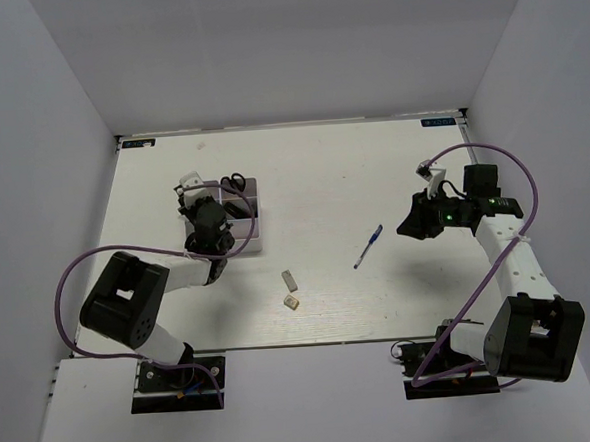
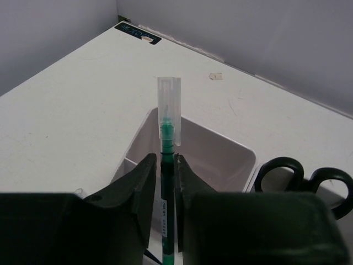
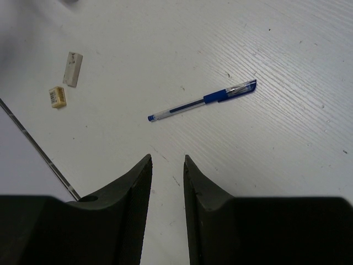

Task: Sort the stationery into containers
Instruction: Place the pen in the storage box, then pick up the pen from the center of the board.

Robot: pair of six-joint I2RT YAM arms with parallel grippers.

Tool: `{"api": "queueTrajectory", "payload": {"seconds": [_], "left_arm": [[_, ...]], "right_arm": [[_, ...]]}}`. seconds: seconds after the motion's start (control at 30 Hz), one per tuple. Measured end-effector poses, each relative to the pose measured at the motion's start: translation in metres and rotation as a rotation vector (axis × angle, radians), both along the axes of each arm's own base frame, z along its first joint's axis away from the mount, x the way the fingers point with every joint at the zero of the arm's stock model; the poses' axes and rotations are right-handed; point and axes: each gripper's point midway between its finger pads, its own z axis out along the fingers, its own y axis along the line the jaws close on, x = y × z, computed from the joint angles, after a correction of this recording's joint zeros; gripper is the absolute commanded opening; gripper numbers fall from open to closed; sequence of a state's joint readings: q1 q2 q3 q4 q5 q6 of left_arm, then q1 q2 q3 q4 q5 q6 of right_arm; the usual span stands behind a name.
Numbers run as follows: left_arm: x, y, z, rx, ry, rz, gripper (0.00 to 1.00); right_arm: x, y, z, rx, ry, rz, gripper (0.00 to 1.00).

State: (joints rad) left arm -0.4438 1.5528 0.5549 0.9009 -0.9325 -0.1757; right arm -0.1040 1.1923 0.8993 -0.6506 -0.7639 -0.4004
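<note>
While green pen (image 2: 166,138) sat between fingers of left gripper (image 2: 166,161) over tray (image 2: 242,152), couldn't tell if clamped.
Right gripper (image 3: 167,165) hung parted, empty, above blue pen (image 3: 201,100); erasers (image 3: 71,67) lay nearby; scissors (image 2: 300,174) in tray.

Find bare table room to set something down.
Bare: the far strip behind the organiser tray; the middle between tray and blue pen. Crowded: the tray, where the left gripper holds a green pen, and beside the two erasers.
</note>
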Motion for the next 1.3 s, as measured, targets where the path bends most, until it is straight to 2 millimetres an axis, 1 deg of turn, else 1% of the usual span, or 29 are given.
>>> {"api": "queueTrajectory", "payload": {"seconds": [0.07,0.17,0.43,0.47,0.53,0.57,0.6,0.63,0.67,0.7,0.73,0.77,0.8,0.83,0.87,0.9,0.93,0.97,1.0,1.03,1.1,1.13,1.17,1.2,1.23,1.3], "left_arm": [[-0.001,-0.002,0.000,0.000,0.000,-0.003,0.34],[-0.003,-0.004,0.001,0.002,-0.002,-0.006,0.42],[-0.009,-0.006,0.008,0.002,-0.015,-0.009,0.43],[-0.010,-0.007,0.009,0.003,-0.017,-0.012,0.43],[-0.012,-0.009,0.014,0.004,-0.026,-0.020,0.43],[-0.013,-0.010,0.018,0.007,-0.032,-0.025,0.41],[-0.015,-0.013,0.023,0.007,-0.041,-0.032,0.35],[-0.016,-0.015,0.029,0.007,-0.052,-0.040,0.28],[-0.019,-0.019,0.035,0.013,-0.059,-0.052,0.19],[-0.022,-0.023,0.041,0.019,-0.064,-0.067,0.02],[-0.026,-0.028,0.047,0.033,-0.059,-0.088,0.00],[-0.031,-0.035,0.051,0.042,-0.050,-0.114,0.00],[-0.035,-0.043,0.058,0.042,-0.043,-0.146,0.00],[-0.039,-0.053,0.063,0.037,-0.023,-0.188,0.00],[-0.041,-0.063,0.069,0.034,0.000,-0.240,0.03],[-0.043,-0.074,0.074,0.015,0.042,-0.296,0.10],[-0.044,-0.085,0.082,-0.008,0.070,-0.352,0.34],[-0.046,-0.097,0.090,-0.024,0.119,-0.422,0.43],[-0.050,-0.108,0.093,-0.044,0.162,-0.481,0.49],[-0.056,-0.116,0.095,-0.061,0.217,-0.536,0.59],[-0.076,-0.131,0.089,-0.084,0.346,-0.637,0.68],[-0.092,-0.137,0.079,-0.091,0.417,-0.688,0.71],[-0.111,-0.140,0.066,-0.093,0.499,-0.731,0.71],[-0.134,-0.140,0.051,-0.095,0.591,-0.774,0.72],[-0.147,-0.140,0.044,-0.097,0.637,-0.796,0.72],[-0.182,-0.133,0.025,-0.111,0.753,-0.839,0.72]], "right_arm": [[0.000,0.000,0.000,0.001,0.001,-0.001,0.33],[-0.001,0.000,0.000,0.002,0.003,0.000,0.33],[-0.001,-0.001,0.000,0.006,0.005,-0.004,0.35],[-0.001,-0.001,0.000,0.006,0.005,-0.004,0.37],[-0.001,-0.001,0.000,0.008,0.008,-0.006,0.50],[-0.001,-0.001,0.000,0.008,0.009,-0.007,0.58],[-0.001,-0.001,0.000,0.009,0.013,-0.009,0.62],[-0.002,-0.001,0.000,0.009,0.019,-0.012,0.63],[-0.001,-0.001,0.000,0.010,0.026,-0.015,0.63],[-0.001,-0.001,0.000,0.009,0.033,-0.018,0.63],[0.000,-0.002,-0.001,0.007,0.050,-0.025,0.59],[0.001,-0.003,-0.002,0.005,0.068,-0.036,0.43],[0.005,-0.005,-0.004,-0.005,0.090,-0.052,0.31],[0.007,-0.007,-0.007,-0.010,0.132,-0.078,0.11],[0.010,-0.008,-0.008,-0.016,0.140,-0.079,0.06],[0.013,-0.009,-0.011,-0.027,0.176,-0.105,0.06],[0.017,-0.010,-0.013,-0.036,0.204,-0.123,0.06],[0.021,-0.010,-0.017,-0.050,0.228,-0.133,0.12],[0.025,-0.010,-0.021,-0.064,0.256,-0.150,0.17],[0.028,-0.008,-0.027,-0.079,0.285,-0.162,0.21],[0.032,-0.002,-0.038,-0.114,0.338,-0.173,0.33],[0.033,0.002,-0.044,-0.131,0.366,-0.172,0.37],[0.035,0.008,-0.049,-0.148,0.394,-0.169,0.41],[0.037,0.013,-0.055,-0.166,0.417,-0.169,0.47],[0.039,0.017,-0.061,-0.183,0.437,-0.170,0.50],[0.042,0.026,-0.071,-0.227,0.481,-0.177,0.55]]}}
